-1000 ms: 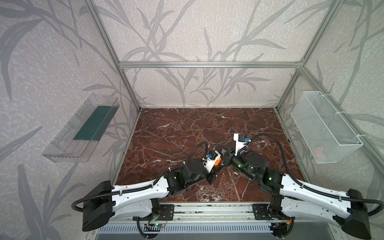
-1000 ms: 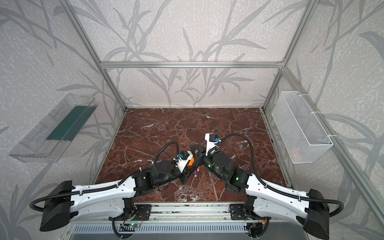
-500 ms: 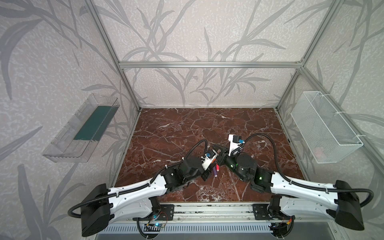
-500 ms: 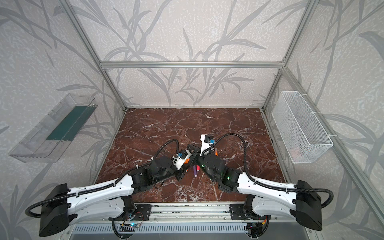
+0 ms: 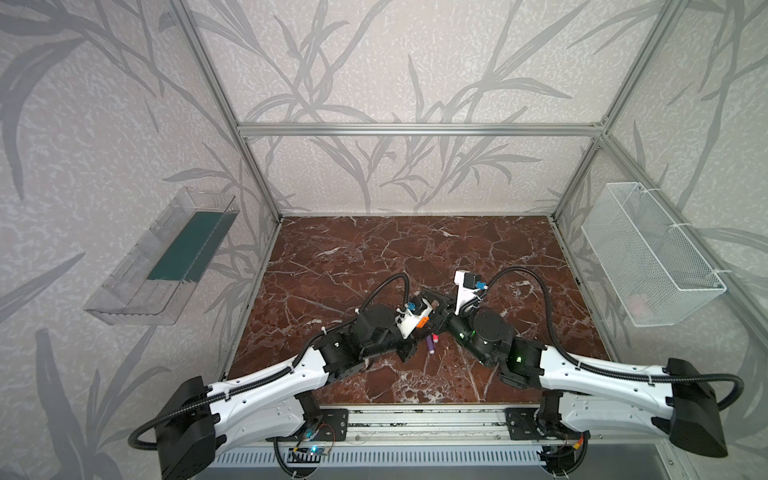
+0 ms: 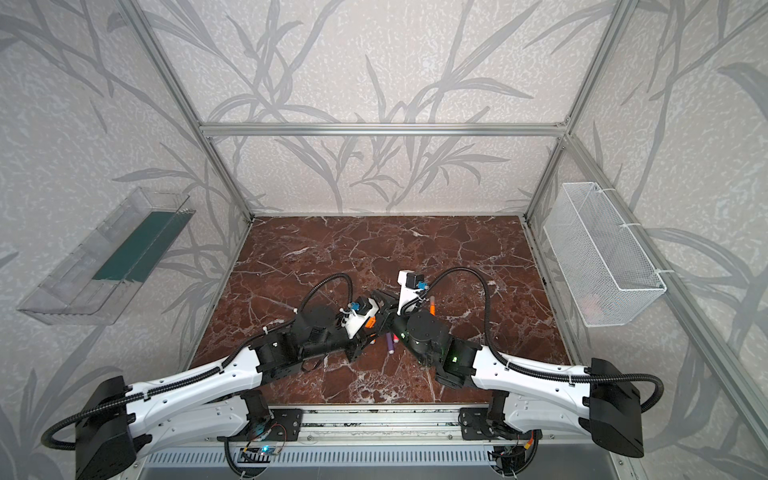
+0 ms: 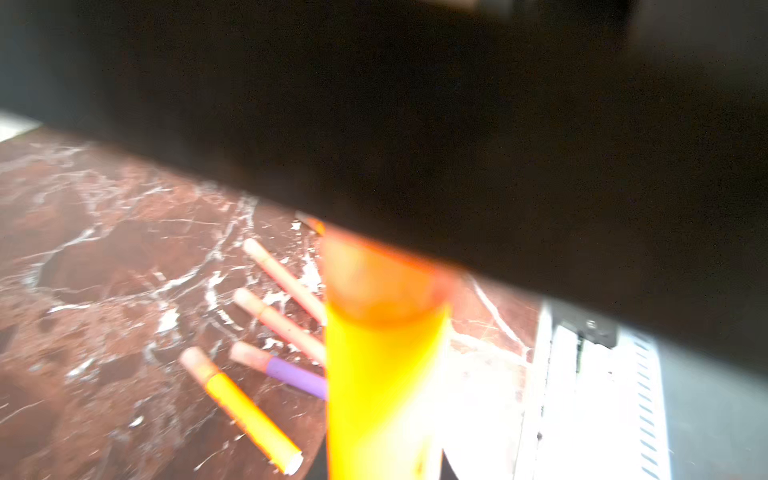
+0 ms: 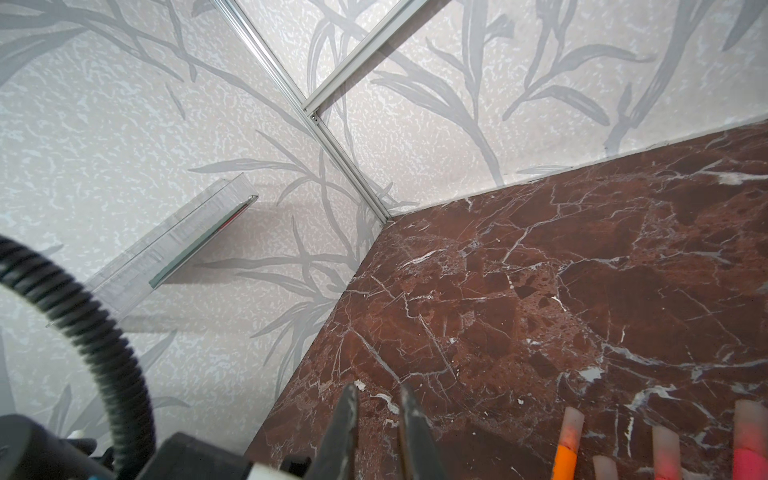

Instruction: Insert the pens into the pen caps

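against one second ago, both arms have swung a little toward the left edge of the worktop, and the purple pen now shows in the gap between them; since half a second ago almost nothing has moved. the arms are held well above the worktop and stretched, and their wrists cross near the middle of the worktop, a bit toward its near edge. the left gripper is closed tight on an orange pen, which wears a pen cap on its far end; a dark blurred mass hides the tip of the cap. the right gripper points to the far left corner, its fingers nearly together with nothing seen between them. just beside both grippers, four capped pens lie side by side on the worktop, the purple one among them
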Motion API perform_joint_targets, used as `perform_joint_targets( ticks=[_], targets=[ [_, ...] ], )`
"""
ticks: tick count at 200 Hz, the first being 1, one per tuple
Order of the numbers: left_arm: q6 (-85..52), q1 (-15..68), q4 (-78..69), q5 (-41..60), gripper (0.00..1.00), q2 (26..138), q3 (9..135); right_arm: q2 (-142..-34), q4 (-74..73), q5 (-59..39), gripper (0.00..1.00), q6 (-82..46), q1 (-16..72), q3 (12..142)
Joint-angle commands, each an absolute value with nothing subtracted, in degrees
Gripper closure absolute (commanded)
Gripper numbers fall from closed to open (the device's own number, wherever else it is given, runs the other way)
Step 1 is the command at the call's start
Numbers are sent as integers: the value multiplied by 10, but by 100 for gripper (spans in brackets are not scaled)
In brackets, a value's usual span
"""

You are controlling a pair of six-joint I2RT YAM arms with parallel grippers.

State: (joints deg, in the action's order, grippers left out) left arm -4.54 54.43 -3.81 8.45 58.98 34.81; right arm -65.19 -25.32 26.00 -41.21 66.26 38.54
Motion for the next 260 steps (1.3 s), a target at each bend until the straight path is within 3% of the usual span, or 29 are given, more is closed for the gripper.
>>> perform_joint_targets(
  ticks=[1,33,93,129,157,216,260],
  targets=[
    [-49,545,-183,-114,100,577,396,-700,-120,135,100,-465,736,374],
    [-31,560,-176,-129,100,595,408,-714,-116,175,100,-446,763,393],
    [-104,518,-146,54,100,549,397,-633,-224,205,100,-370,766,299],
    [-121,499,-140,101,100,541,398,-628,-235,179,100,-350,766,293],
    [-123,493,-144,94,100,539,396,-624,-238,175,100,-360,766,282],
    [-119,493,-166,-42,100,524,379,-697,-146,201,100,-485,807,352],
    [-119,494,-163,-47,100,521,373,-705,-140,240,100,-480,808,366]
  ],
)
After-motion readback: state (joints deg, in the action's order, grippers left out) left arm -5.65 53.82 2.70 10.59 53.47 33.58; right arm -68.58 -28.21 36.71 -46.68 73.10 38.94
